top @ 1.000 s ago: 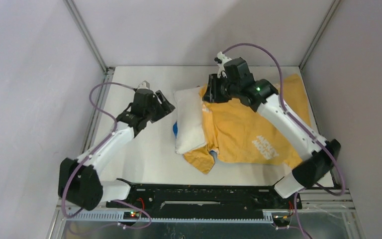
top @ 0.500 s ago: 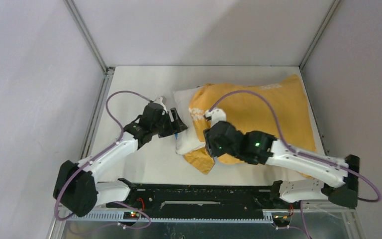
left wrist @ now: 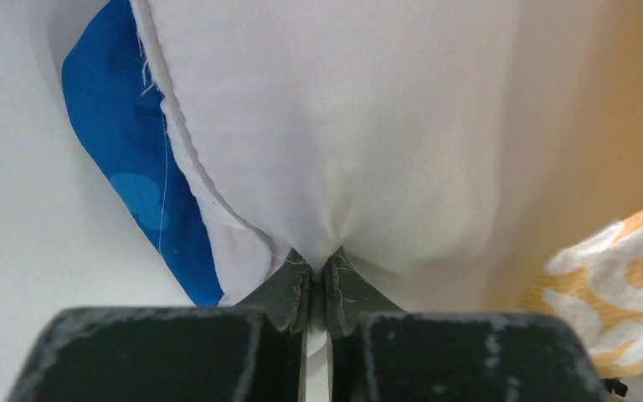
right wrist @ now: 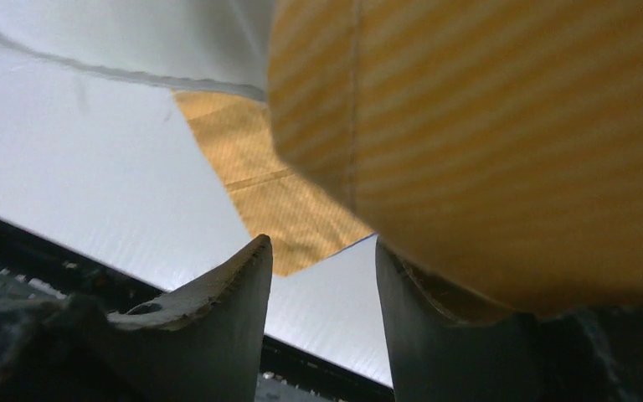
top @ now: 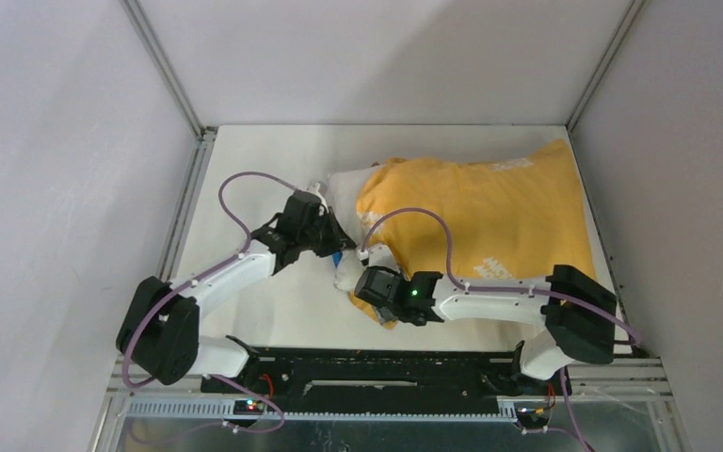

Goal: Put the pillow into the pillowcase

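Observation:
The white pillow [top: 342, 185] lies mid-table, mostly covered by the orange-yellow pillowcase [top: 490, 212]; only its left end shows. My left gripper [top: 339, 247] is shut on a pinch of the pillow's [left wrist: 343, 126] white fabric at that end [left wrist: 318, 261]. The pillowcase's blue face [left wrist: 126, 159] peeks out under the pillow. My right gripper [top: 369, 282] sits low at the pillowcase's near-left corner. It stands open [right wrist: 322, 244] with table and a corner of orange cloth showing between its fingers. Orange cloth [right wrist: 486, 142] drapes over the outer side of its right finger [right wrist: 419, 318].
A black rail [top: 386, 363] runs along the near table edge, just on the near side of my right gripper. Grey walls and metal frame posts [top: 165, 71] close in the table on three sides. Purple cables [top: 245, 184] loop over both arms.
The left gripper moved in to the pillow's left end and shut on its fabric. The right arm swung from the far side down to the near-left corner, and the pillowcase now covers more of the pillow.

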Available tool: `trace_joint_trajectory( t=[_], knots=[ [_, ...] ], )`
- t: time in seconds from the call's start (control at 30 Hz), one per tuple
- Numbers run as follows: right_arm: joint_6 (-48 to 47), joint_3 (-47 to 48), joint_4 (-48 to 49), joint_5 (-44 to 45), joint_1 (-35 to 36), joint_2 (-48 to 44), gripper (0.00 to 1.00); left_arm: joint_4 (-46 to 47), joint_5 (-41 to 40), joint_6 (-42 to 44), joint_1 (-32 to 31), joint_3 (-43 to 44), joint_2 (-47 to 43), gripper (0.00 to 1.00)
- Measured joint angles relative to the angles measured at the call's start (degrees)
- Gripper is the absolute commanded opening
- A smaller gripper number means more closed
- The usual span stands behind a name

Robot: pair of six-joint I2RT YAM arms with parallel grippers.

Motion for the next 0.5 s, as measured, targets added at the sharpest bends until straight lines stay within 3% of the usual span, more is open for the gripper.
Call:
trace_joint_trajectory(
  t=[0.1, 0.4, 0.43, 0.5],
  knots=[
    [-0.13, -1.31, 2.49, -0.02, -1.16, 2.16, 0.52, -0.09, 0.0, -0.02, 0.0, 0.5, 0.09, 0.0],
    [-0.85, -5.11, 10.75, 0.76, -3.61, 7.26, 0.51, -1.46, -0.09, 0.02, 0.0, 2.54, 1.03, 0.0],
    [-1.05, -5.35, 11.5, 0.94, -3.87, 7.34, 0.49, -1.73, -0.17, 0.02, 0.0, 2.71, 1.05, 0.0],
    [-1.6, -5.53, 12.94, 1.16, -4.61, 7.58, 0.28, -2.38, -0.39, 0.04, 0.02, 3.19, 1.05, 0.0]
  ],
)
